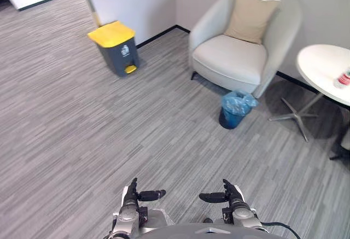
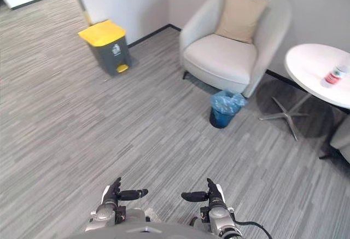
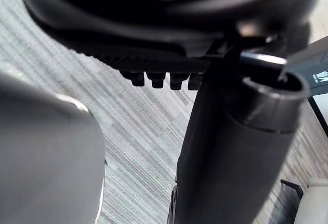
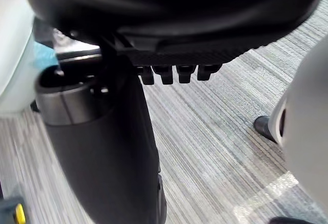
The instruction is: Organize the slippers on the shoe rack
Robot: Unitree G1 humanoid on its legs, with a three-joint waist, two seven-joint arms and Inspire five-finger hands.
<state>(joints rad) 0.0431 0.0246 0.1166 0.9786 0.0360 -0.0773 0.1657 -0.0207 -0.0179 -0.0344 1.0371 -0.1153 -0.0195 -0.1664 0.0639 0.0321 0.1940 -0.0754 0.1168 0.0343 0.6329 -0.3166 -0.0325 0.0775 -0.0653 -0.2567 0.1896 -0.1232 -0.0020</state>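
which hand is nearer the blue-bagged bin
Right. The right hand is nearly in line with the blue-bagged bin, on its near side; the left hand is farther left.

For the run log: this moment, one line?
left hand: open, empty | right hand: open, empty | ahead: grey armchair, yellow-lidded grey bin

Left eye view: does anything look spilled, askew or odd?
Nothing stands out. The yellow-lidded bin stands upright and shut, the cushion leans in the armchair, the blue-lined basket is upright beside it, and the bottle stands on the round table. The left robot hand and right robot hand are open, holding nothing.
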